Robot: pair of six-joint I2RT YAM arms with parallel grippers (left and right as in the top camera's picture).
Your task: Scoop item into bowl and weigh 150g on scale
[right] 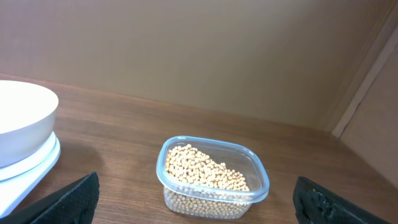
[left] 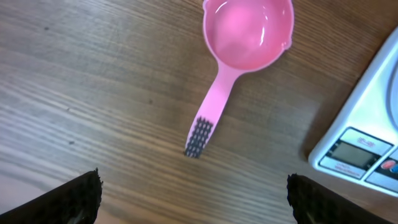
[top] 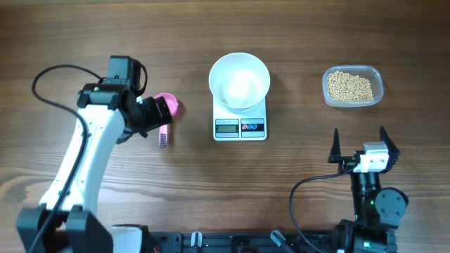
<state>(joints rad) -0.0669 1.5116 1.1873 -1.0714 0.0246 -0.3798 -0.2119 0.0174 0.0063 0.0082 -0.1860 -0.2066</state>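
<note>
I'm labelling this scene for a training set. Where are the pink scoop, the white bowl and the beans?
pink scoop (left: 227, 78), left wrist view, upper handle just below the cup.
white bowl (top: 240, 83), overhead view, bare inner floor.
beans (right: 205, 171), right wrist view, middle of the heap.

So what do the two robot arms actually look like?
The left arm has a long white link with black joints, and a black cable loops off it. The right arm is mostly black, with a white block at its wrist, a green light and a second cable. Both end in two black fingers, rough-textured inside.
</note>
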